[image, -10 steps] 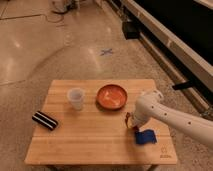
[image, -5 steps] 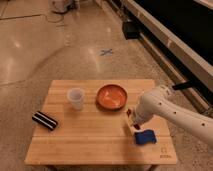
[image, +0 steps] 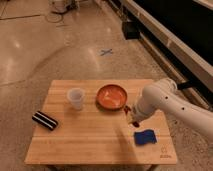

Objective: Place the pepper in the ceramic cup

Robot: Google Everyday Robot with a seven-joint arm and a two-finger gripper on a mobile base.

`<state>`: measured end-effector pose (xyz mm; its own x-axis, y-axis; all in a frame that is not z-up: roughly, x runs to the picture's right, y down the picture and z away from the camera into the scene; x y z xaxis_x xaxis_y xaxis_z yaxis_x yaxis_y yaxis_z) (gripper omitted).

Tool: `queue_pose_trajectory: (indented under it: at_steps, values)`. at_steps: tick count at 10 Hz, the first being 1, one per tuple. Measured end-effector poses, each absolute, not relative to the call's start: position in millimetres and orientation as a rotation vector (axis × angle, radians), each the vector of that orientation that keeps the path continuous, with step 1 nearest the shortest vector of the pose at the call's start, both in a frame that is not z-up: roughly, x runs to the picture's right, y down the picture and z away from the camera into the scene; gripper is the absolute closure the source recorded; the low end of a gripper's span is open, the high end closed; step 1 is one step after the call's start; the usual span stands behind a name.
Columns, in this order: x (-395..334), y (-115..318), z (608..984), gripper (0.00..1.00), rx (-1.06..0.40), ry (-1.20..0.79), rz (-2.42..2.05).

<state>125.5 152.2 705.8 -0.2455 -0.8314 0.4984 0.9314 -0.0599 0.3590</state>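
Note:
The small dark red pepper [image: 128,109] sits at the tip of my gripper [image: 132,117], well above the wooden table [image: 90,142], right of the orange bowl. The gripper hangs from the white arm that comes in from the right and appears shut on the pepper. The pale ceramic cup [image: 76,97] stands upright on the table's left half, left of the bowl and well apart from the gripper.
A wide shallow orange bowl [image: 111,96] stands between the cup and the gripper. A flat blue pad [image: 145,137] lies near the front right corner. A dark striped block [image: 45,120] lies at the left edge. Polished floor surrounds the table.
The arm has lifted and shifted towards the bowl, and the pepper has come up with the gripper. The blue pad shows more fully. The cup and bowl have not moved.

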Motion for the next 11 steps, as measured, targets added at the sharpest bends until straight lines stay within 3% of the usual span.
queue_pose_trajectory:
  at_steps: [6,11]
  values:
    - [124.4,150.6,708.1,1.0,-0.179,-0.729,-1.671]
    - [34.0,102.7,720.8,1.0,-0.052,-0.787,-1.855]
